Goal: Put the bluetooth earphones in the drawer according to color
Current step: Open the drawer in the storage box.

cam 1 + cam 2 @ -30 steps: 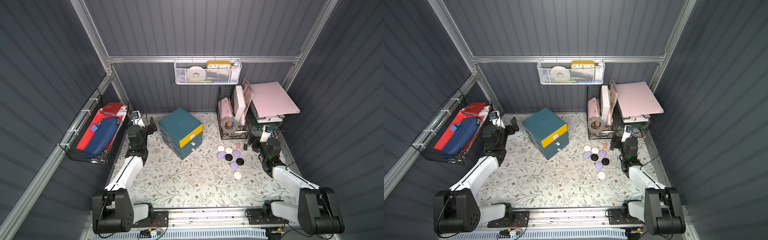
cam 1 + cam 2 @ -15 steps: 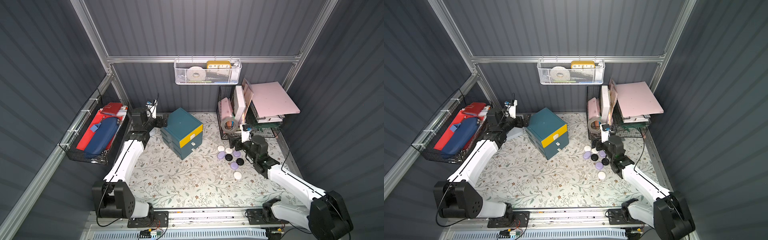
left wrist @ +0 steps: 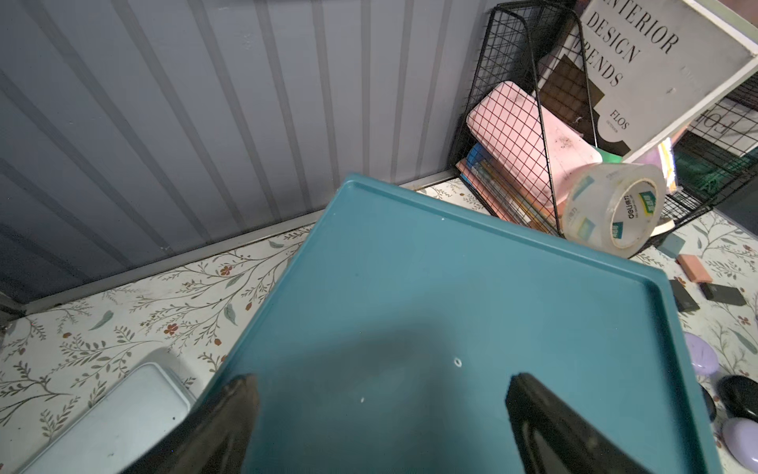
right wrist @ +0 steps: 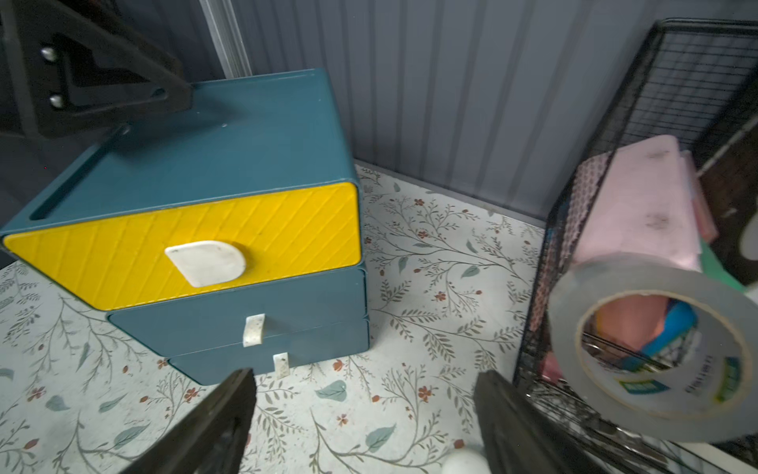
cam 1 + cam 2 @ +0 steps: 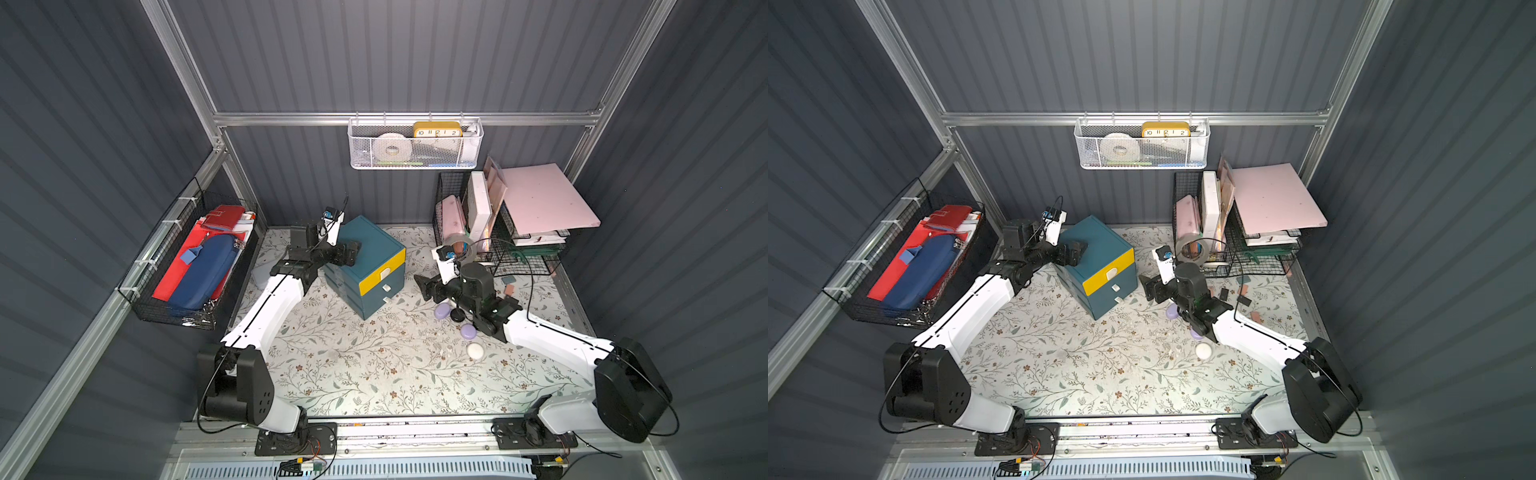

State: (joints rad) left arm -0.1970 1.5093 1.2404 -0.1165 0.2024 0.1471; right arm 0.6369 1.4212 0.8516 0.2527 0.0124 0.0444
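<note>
Three drawers [image 4: 303, 303]: top yellow, lower two teal.

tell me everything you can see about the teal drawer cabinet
The small teal plastic three-drawer cabinet is smooth and boxy with a raised rim around its flat top. Its top drawer front is yellow with diagonal ribs and a wide white handle; the two lower fronts are teal with small white tabs. All three are shut. It stands upright on the floral table mat, angled to the back wall. The open left end effector is over its top; contact unclear.
</note>
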